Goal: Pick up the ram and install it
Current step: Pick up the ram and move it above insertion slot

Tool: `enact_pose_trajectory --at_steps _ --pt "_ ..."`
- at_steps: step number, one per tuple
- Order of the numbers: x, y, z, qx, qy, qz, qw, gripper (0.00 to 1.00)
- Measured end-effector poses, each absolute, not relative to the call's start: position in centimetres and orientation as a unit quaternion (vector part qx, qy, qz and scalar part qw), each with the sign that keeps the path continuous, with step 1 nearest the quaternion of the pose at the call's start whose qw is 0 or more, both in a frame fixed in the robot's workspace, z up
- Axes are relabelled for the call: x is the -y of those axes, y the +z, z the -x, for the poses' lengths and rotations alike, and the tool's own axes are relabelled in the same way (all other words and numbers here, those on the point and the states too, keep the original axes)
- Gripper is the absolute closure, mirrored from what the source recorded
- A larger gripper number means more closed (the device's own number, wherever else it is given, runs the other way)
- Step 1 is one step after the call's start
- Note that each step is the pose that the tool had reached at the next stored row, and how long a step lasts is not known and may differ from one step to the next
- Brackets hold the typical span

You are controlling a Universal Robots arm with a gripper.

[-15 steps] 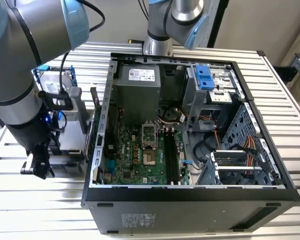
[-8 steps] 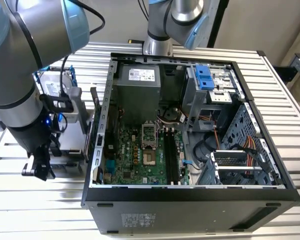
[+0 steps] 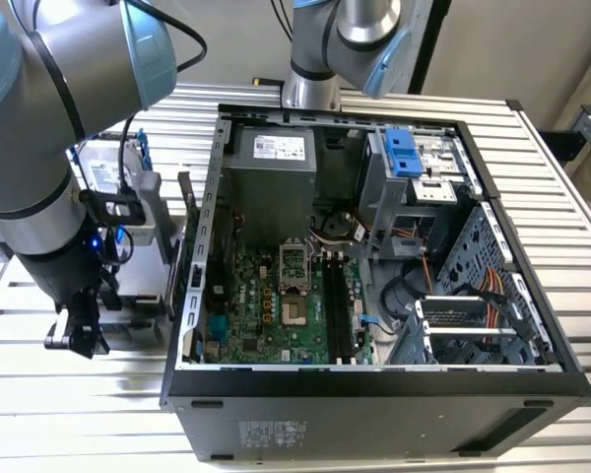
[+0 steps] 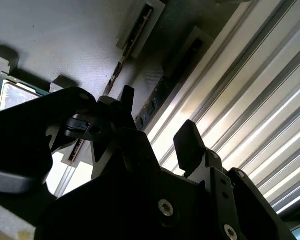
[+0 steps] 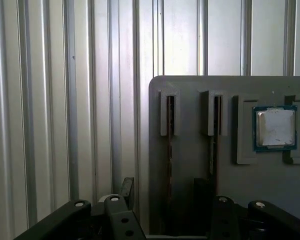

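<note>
Two ram sticks stand on edge in slots of a grey holder tray: one ram near the tray's edge, the other ram beside it. My gripper is open just above the tray, one finger on each side of the edge stick and not touching it. The second wrist view shows the same gripper with that ram in the gap and the other ram further off. In the exterior view the gripper hangs at the exterior view's left of the open computer case.
A square silver processor chip lies in a tray pocket beside the sticks. Inside the case, the motherboard has long black memory slots. A hard drive in a blue bracket stands behind the arm. A ribbed metal table lies under everything.
</note>
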State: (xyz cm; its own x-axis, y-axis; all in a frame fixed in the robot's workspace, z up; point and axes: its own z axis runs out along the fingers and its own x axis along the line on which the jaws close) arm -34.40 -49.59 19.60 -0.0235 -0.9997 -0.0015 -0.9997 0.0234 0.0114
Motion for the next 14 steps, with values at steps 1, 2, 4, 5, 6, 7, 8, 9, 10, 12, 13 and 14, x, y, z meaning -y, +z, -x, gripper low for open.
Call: enact_pose_trajectory --at_steps 1,2,4,5,6,7,8,9,10,12,13,14 --pt "49.59 19.6 34.4 0.715 -0.005 -0.699 0.003 1.0" --pt "49.59 19.6 34.4 0.715 -0.005 -0.699 0.003 1.0" --pt "49.59 19.6 34.4 0.715 -0.005 -0.699 0.003 1.0" --pt "49.59 19.6 34.4 0.715 -0.005 -0.699 0.003 1.0" --pt "49.59 19.6 34.4 0.715 -0.005 -0.699 0.003 1.0" --pt "49.59 19.6 34.4 0.715 -0.005 -0.699 0.003 0.0" --pt "49.59 19.6 34.4 0.715 -0.005 -0.699 0.003 0.0" --pt "49.59 19.6 34.4 0.715 -0.005 -0.699 0.003 0.0" --pt "49.59 19.6 34.4 0.715 -0.005 -0.699 0.003 0.0" --pt "49.59 19.6 34.4 0.715 -0.004 -0.699 0.003 0.0" --pt "49.59 19.6 34.4 0.715 -0.005 -0.699 0.003 0.0" --pt "49.59 19.6 34.4 0.715 -0.005 -0.699 0.003 0.0"
